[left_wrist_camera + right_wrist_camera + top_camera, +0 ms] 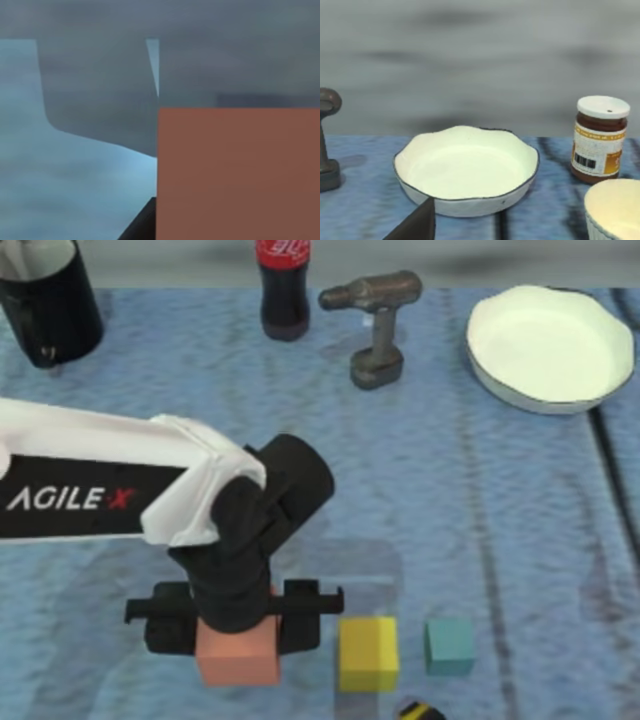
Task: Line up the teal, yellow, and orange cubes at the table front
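While the left jaws (238, 625) straddle it, the orange cube (240, 655) sits between them.

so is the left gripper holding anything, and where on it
It looks so: the left gripper straddles the orange cube across its two opposite side faces, though actual contact is hidden.

I count three cubes: one orange cube (238, 660) directly under my left gripper (236, 625), one yellow cube (367, 653) just beside it, one teal cube (449, 645) farther out. Farther off: one cola bottle (285, 288), one drill (378, 325), one white bowl (549, 345), one black container (45, 300). The right wrist view adds one jar (599, 138) and one cream dish (615, 207).
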